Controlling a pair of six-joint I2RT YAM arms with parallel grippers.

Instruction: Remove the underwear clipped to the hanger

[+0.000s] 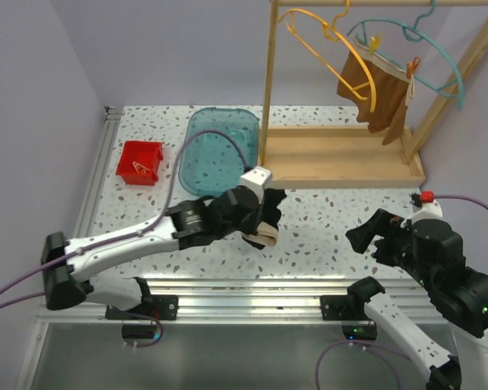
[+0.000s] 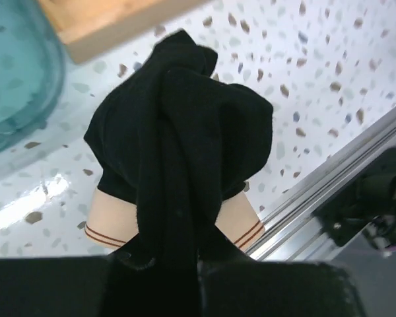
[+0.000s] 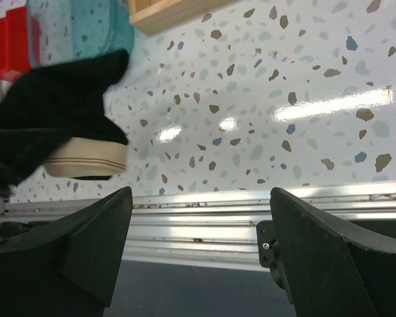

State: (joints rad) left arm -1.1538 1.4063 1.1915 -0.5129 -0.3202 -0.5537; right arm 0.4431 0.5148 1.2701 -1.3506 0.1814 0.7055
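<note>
The left hand (image 1: 259,221) is clamped on the black underwear (image 2: 178,145). The cloth bunches in front of its fingers, and the beige waistband (image 2: 112,223) dangles well above the tabletop (image 1: 333,211). The teal bin (image 1: 197,130) sits beyond this hand, to its left. The right hand (image 3: 198,205) is apart and empty. Well ahead of it, the rust-brown underwear (image 1: 382,97) hangs clipped to the teal hanger (image 1: 446,69). On release, the bunched cloth may cling to a finger or fall short of the bin. Tugging the brown pair against its clips could drag the hanger off.

Robot lab: aluminium rail (image 1: 252,296), speckled table (image 1: 325,219)
</note>
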